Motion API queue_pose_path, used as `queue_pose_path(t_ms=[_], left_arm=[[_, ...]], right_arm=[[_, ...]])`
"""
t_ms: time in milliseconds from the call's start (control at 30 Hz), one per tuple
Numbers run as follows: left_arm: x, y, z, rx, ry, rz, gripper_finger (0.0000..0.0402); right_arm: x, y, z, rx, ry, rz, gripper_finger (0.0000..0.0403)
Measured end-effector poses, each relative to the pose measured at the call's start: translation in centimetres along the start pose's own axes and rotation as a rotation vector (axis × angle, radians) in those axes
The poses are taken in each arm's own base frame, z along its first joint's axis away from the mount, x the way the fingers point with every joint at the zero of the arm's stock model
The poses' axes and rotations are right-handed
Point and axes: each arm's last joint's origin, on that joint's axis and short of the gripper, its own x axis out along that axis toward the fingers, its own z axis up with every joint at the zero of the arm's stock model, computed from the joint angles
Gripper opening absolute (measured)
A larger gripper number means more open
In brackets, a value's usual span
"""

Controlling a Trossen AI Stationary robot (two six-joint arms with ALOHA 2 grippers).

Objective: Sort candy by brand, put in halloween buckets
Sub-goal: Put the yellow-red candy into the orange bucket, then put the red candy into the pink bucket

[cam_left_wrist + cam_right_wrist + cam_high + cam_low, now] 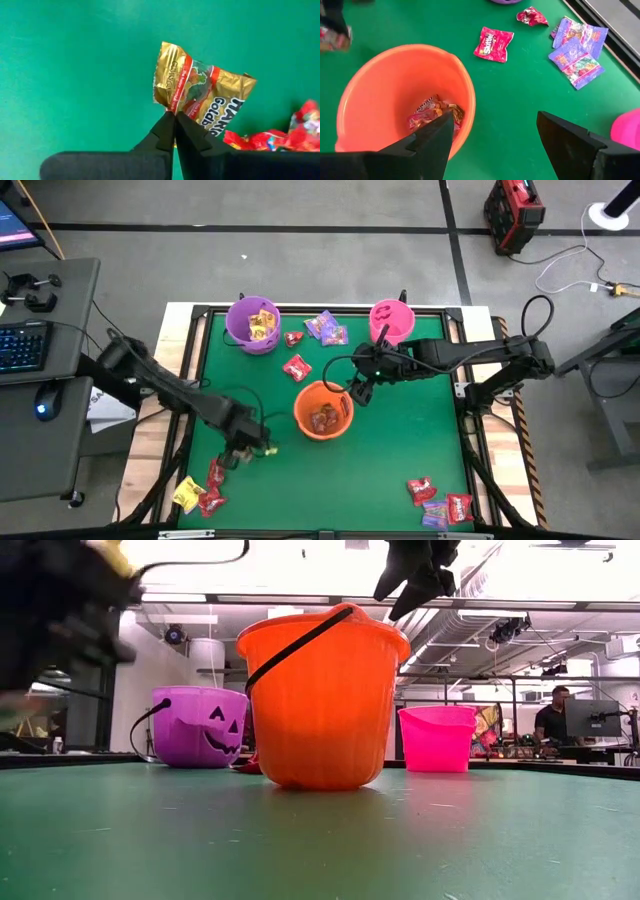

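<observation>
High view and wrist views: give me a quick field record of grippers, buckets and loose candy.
left gripper: shut on gold packet, over the table's near-left part
right gripper: open, empty, at the orange bucket's rim
orange bucket: red packets inside
purple bucket: yellow packets inside
pink bucket: contents not visible
loose candy: red Skittles packet, purple packets

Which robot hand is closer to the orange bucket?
The right one. The right gripper hangs open at the rim of the orange bucket. The left gripper is farther off over the green mat, shut on a gold candy packet.
</observation>
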Motion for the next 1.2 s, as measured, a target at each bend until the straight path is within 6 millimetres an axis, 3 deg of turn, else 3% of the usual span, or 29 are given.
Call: queue_pose_path(t_ms=[200, 367, 467, 667, 833, 933, 1200], left_arm=[[-7.3, 2.4, 0.3, -0.121, -0.351, 0.131, 0.0], [-11.3, 4.2, 3.7, -0.085, -0.645, 0.222, 0.0], [-11.3, 5.5, 6.3, -0.035, -0.72, 0.268, 0.0], [-8.6, 6.9, 10.7, 0.032, -0.723, 0.237, 0.0005], [-6.8, 6.9, 12.9, 0.103, -0.677, 0.265, 0.0048], [-7.3, 7.1, 13.5, 0.095, -0.687, 0.276, 0.0091], [-11.2, 7.7, 13.6, 0.061, -0.682, 0.301, 0.0197]], right_arm=[[-1.7, 0.2, -0.2, 0.002, -0.027, 0.048, 0.0279], [-4.6, 0.4, -0.7, 0.033, -0.106, 0.067, 0.0279], [-5.9, 0.3, -1.1, 0.055, -0.132, 0.051, 0.0279], [-6.7, 0.1, -2.3, 0.099, -0.082, -0.004, 0.0279], [-7.0, 0.4, -3.3, 0.114, -0.027, -0.019, 0.0279], [-7.2, 0.8, -3.7, 0.109, -0.015, -0.012, 0.0279], [-6.8, 1.7, -5.5, 0.081, 0.042, -0.002, 0.0279]])
